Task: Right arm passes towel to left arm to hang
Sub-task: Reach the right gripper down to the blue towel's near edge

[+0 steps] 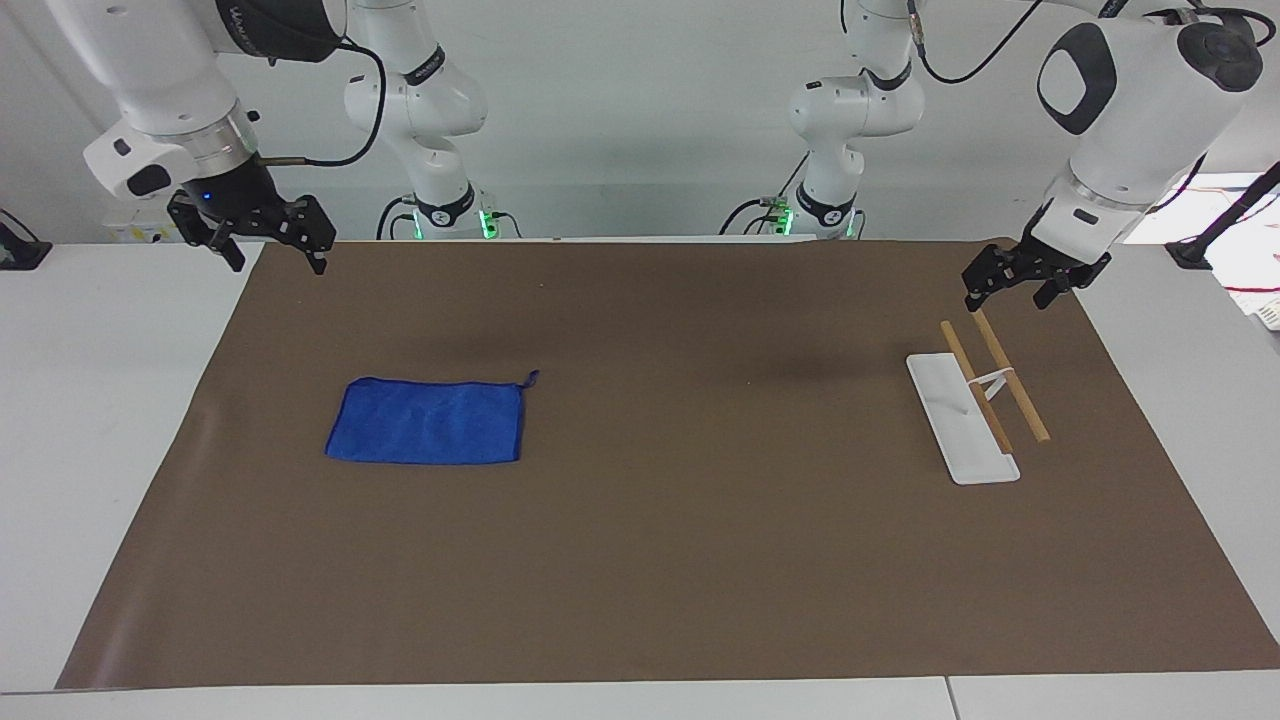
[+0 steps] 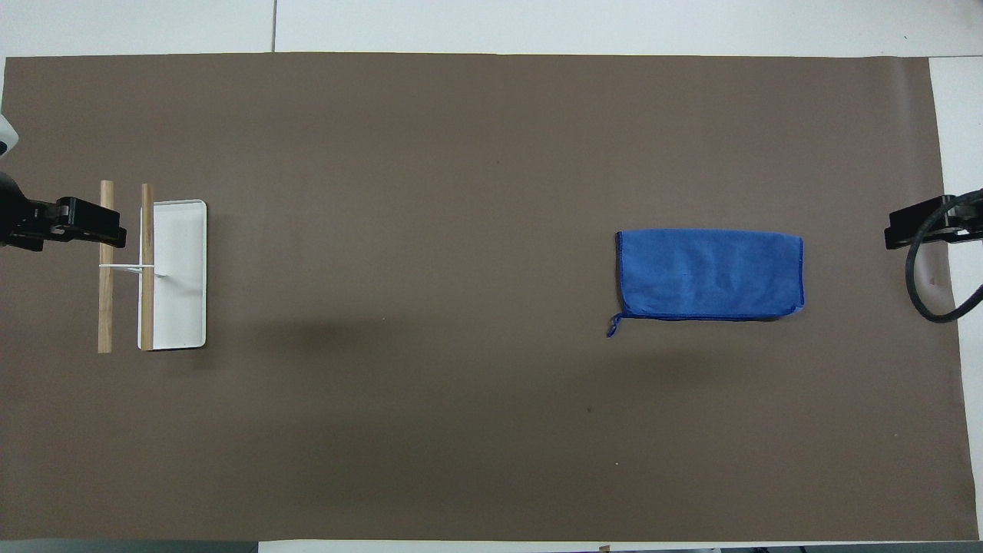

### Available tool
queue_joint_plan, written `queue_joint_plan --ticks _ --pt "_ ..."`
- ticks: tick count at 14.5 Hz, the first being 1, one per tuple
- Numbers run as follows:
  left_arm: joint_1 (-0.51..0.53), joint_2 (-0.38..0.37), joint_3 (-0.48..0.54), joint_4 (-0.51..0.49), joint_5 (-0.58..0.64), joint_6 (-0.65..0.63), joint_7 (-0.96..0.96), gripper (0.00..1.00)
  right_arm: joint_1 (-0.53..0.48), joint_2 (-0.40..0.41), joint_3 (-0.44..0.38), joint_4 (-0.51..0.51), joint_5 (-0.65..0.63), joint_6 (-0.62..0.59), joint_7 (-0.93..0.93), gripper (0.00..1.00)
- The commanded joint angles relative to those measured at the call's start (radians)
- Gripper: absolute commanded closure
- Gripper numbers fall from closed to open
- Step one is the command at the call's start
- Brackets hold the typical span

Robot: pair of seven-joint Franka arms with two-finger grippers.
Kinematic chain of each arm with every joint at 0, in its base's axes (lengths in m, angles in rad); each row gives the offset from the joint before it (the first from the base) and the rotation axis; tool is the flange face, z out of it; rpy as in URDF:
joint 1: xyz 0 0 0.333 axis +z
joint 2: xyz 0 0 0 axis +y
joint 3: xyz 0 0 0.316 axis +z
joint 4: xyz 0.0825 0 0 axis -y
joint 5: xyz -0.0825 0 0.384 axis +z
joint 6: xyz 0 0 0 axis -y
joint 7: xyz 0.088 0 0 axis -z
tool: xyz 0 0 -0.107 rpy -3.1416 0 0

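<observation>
**Towel flat, both tools raised**

Currently the towel lies flat on the desk, well apart from the rack. The right tool, fingers spread and empty, hangs above the desk's edge. The left tool, open too, hovers over the rack.

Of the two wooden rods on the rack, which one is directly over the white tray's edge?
The rod along the white tray rim, toward the towel; the other rod stands clear of the tray.

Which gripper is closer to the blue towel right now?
Right. The right gripper hangs over the brown mat's edge at the towel's end of the table. The left gripper is at the other end, above the rack's wooden bars.
</observation>
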Motion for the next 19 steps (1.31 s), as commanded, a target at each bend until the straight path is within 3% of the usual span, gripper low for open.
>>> queue_joint_plan --ticks 1,7,10,12,14,19 --pt "0.002 -0.03 -0.001 -0.035 0.018 0.021 0.0 0.0 -0.003 -0.024 0.003 -0.03 -0.007 0.007 -0.015 0.0" --pt "0.002 -0.03 -0.001 -0.035 0.018 0.02 0.0 0.0 -0.007 -0.023 0.0 -0.025 0.007 -0.004 -0.003 0.0" --pt "0.002 -0.03 -0.001 -0.035 0.018 0.021 0.0 0.0 -0.005 -0.065 0.001 -0.13 0.008 0.039 0.041 0.0" --pt "0.002 -0.03 -0.001 -0.035 0.018 0.021 0.0 0.0 0.0 -0.127 0.003 -0.3 0.01 0.241 0.044 0.0" --pt "0.002 -0.03 -0.001 -0.035 0.018 0.021 0.0 0.0 0.003 -0.129 0.008 -0.406 0.033 0.356 0.047 0.0" --pt "0.002 -0.03 -0.001 -0.035 0.018 0.019 0.0 0.0 0.03 0.033 0.008 -0.568 0.045 0.698 0.049 0.0"
